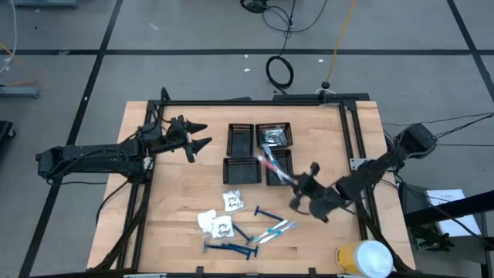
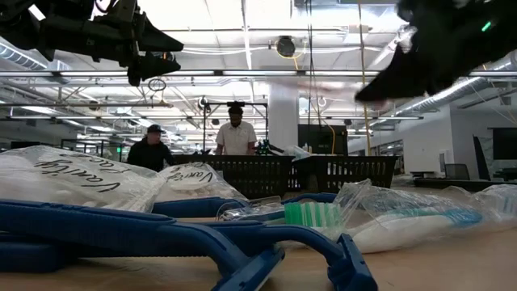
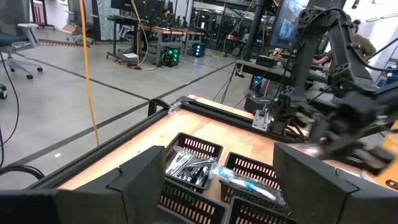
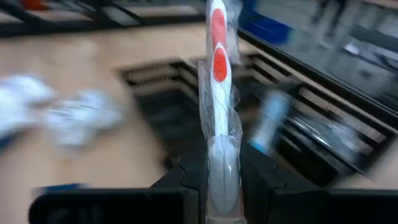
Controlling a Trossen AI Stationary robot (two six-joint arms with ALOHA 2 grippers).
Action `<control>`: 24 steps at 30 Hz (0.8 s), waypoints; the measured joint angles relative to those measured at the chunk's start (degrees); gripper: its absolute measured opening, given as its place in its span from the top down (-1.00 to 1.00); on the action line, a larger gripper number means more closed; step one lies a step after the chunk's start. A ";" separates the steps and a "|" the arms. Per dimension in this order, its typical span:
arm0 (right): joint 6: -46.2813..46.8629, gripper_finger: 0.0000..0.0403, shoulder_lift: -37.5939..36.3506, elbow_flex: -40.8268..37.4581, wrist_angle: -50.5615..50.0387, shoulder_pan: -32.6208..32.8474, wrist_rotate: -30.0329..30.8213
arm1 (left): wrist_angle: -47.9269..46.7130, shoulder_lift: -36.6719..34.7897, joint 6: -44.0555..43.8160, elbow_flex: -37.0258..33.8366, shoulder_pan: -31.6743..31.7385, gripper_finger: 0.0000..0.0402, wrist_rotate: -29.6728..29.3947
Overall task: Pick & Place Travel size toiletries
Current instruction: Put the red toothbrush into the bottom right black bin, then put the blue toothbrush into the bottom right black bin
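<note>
Above the black mesh trays, a wrapped toothbrush is carried.
Right gripper fingers clench its handle; left gripper hangs released over the tabletop.

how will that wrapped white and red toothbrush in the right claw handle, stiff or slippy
Probably stiff: the wrapped white and red toothbrush stands straight out of the right claw without drooping. Its clear crinkly wrapper looks slick, so it may slide in the grip. It is slim and likely light, and gripped at one end it could swing as the arm moves.
</note>
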 joint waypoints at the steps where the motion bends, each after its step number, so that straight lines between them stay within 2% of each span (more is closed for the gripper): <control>1: 2.22 0.77 0.31 -0.01 -2.35 -1.44 -0.03 | 0.00 0.00 0.00 0.00 0.02 -0.42 -0.02; 5: 7.49 0.75 2.21 -0.03 -6.31 -5.61 -4.37 | -0.01 0.00 0.02 0.00 0.00 -0.42 0.00; 9: 9.30 0.61 3.91 0.04 -5.22 -7.70 -9.10 | -0.02 0.00 0.01 0.00 0.00 -0.42 0.00; 16: 15.48 0.32 4.59 -0.01 -4.49 -10.18 -9.16 | 0.00 0.00 0.02 0.00 0.00 -0.42 -0.01; 22: 11.26 0.14 4.57 -0.01 -0.76 -10.19 -14.98 | 0.00 0.00 0.01 0.00 0.00 -0.42 -0.02; 24: 9.37 0.09 4.57 -0.01 0.29 -10.17 -15.03 | -0.01 0.00 0.02 0.00 0.00 -0.42 -0.01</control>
